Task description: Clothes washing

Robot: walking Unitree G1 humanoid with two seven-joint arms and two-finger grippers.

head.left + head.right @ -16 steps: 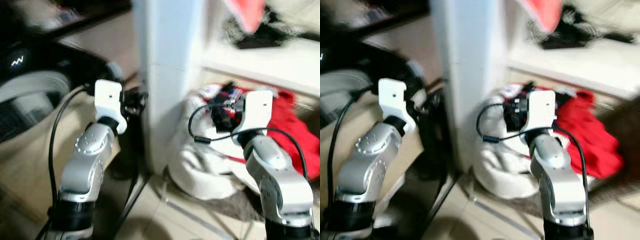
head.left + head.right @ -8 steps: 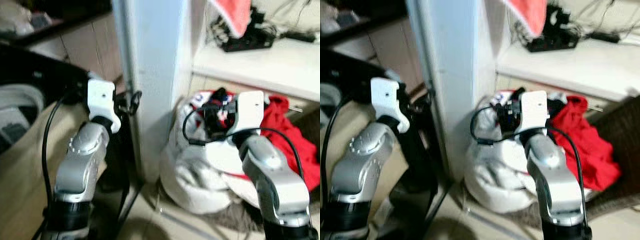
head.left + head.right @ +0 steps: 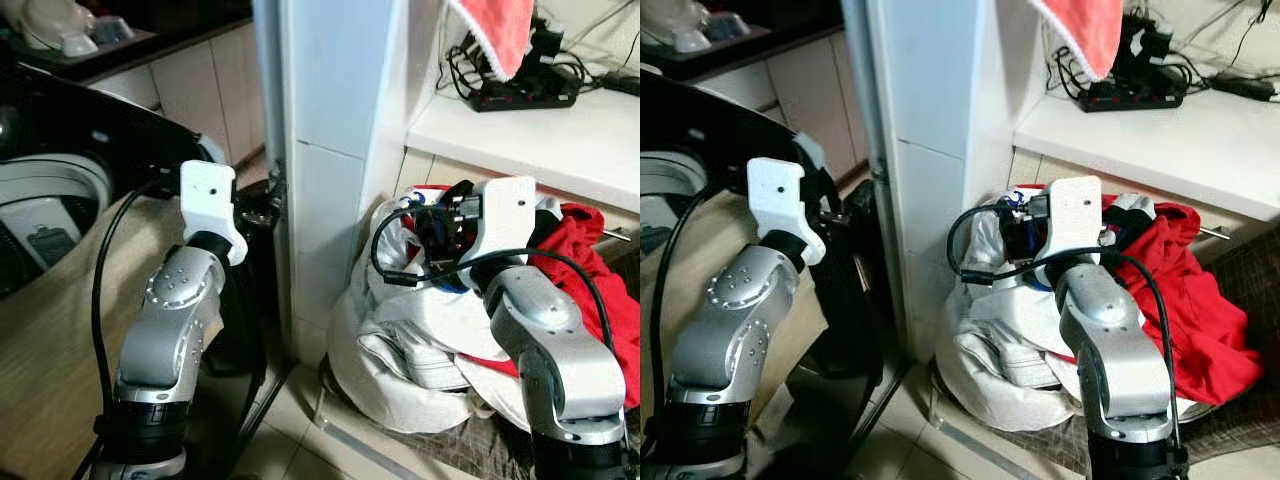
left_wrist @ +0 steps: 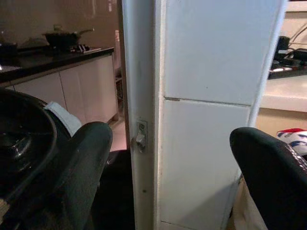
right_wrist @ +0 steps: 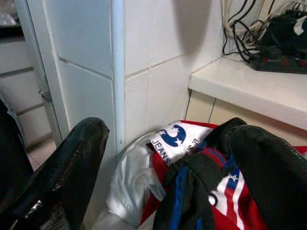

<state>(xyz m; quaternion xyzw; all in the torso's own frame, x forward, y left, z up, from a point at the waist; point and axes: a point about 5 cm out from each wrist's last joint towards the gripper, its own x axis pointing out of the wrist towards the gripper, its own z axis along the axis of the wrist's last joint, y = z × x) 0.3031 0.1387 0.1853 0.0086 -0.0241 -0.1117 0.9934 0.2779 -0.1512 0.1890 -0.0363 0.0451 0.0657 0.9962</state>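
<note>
Right gripper (image 5: 165, 158) spread above laundry pile (image 3: 420, 340) beside tiled pillar (image 3: 330, 150)

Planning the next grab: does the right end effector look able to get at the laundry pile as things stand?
Probably yes. The right end effector hangs open just above the laundry pile, and nothing sits between them; the tiled pillar stands off to its left.

A heap of clothes (image 3: 420, 350) lies on a brown seat against the foot of the white tiled pillar, under the white shelf. The near side of the heap is crumpled white cloth (image 3: 990, 350), bulging toward the pillar. A red garment (image 3: 1200, 300) spills over the far side, away from the pillar. On top sits a red, white and blue printed piece (image 5: 192, 158) with a dark one, perhaps black (image 5: 230, 148), bunched over it.
</note>
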